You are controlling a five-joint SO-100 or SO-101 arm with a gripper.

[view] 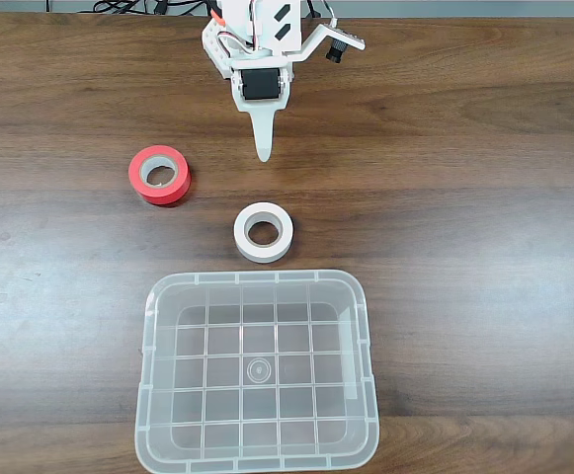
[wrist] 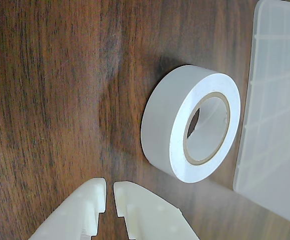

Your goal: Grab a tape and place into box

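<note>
The white tape (view: 263,233) lies flat on the wooden table, just above the clear box (view: 257,370) in the fixed view. My white gripper (view: 264,150) hangs farther up the table, apart from the tape, its fingers together with nothing between them. In the wrist view the tape (wrist: 184,125) lies ahead of the shut gripper (wrist: 110,186), and the box wall (wrist: 272,115) stands at the right edge. The box holds nothing.
A red roll of tape with a grey core (view: 160,175) lies left of the gripper and up-left of the white tape. The arm's base (view: 257,49) is at the table's top edge. Bare wood lies to the right.
</note>
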